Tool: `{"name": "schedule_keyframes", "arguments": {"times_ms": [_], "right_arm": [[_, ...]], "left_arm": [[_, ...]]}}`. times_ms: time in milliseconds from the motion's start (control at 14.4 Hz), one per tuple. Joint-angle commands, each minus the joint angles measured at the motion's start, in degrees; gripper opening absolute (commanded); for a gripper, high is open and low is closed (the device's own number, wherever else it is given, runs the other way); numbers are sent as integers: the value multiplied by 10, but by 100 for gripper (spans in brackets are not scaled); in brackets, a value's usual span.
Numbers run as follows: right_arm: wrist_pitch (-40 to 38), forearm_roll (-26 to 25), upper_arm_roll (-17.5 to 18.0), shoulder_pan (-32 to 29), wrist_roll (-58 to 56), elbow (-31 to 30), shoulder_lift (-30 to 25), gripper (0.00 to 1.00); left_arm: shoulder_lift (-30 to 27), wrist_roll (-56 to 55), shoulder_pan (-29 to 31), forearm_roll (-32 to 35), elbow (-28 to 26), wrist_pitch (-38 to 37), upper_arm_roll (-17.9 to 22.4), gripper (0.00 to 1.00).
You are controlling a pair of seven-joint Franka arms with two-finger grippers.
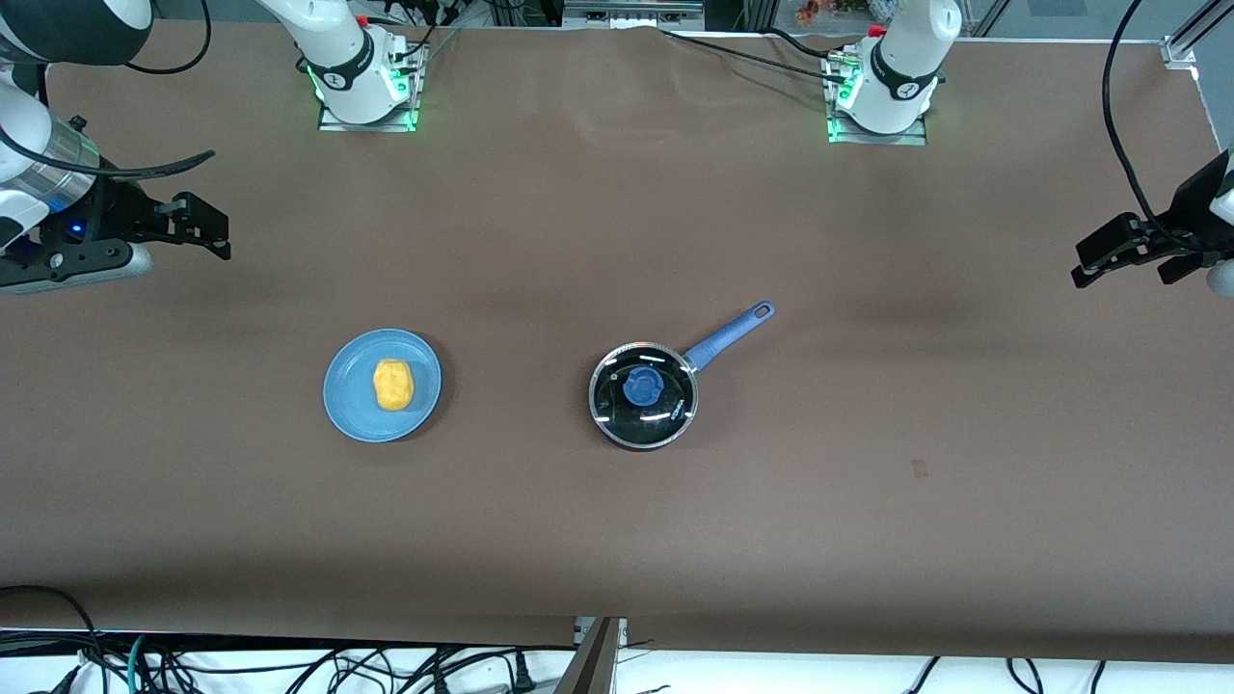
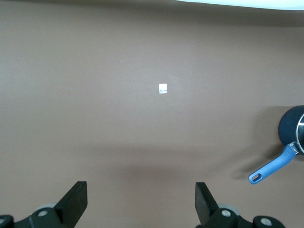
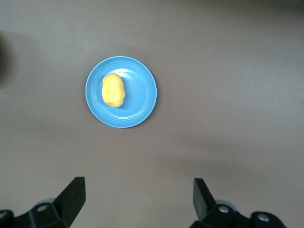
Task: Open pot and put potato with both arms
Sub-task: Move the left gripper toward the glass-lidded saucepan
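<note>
The saucepan (image 1: 643, 395) sits near the middle of the brown worktop (image 1: 617, 540) with its glass lid (image 1: 644, 393) on, the blue knob (image 1: 641, 387) at the lid's centre. Its long blue handle (image 1: 730, 335) angles away from the front camera toward the left arm's end of the worktop, the loop hole at its tip. The potato (image 1: 392, 384) lies on a light-blue plate (image 1: 347, 405), well apart from the saucepan, toward the right arm's end.

Both arms wait at the ends of the worktop — neither touches anything. The left tool (image 1: 1128, 253) hangs over bare worktop at its own end, fingers (image 2: 76, 203) spread wide and empty; its wrist view catches the saucepan's handle and a small white tag (image 2: 163, 88). The right tool (image 1: 198, 227) hangs over its end, likewise released, with the plate and potato in its wrist view.
</note>
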Motion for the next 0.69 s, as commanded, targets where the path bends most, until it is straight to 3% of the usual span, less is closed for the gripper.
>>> {"name": "schedule_keyframes", "arguments": {"times_ms": [0, 346, 623], "right_arm": [[-8, -5, 3, -5, 8, 9, 3, 100], [-8, -5, 4, -5, 8, 9, 3, 100], [-9, -5, 4, -5, 8, 9, 3, 100]], "left_arm": [[8, 18, 1, -9, 21, -7, 2, 100], [18, 3, -6, -8, 21, -11, 1, 100], [44, -122, -51, -6, 23, -9, -7, 100]]}}
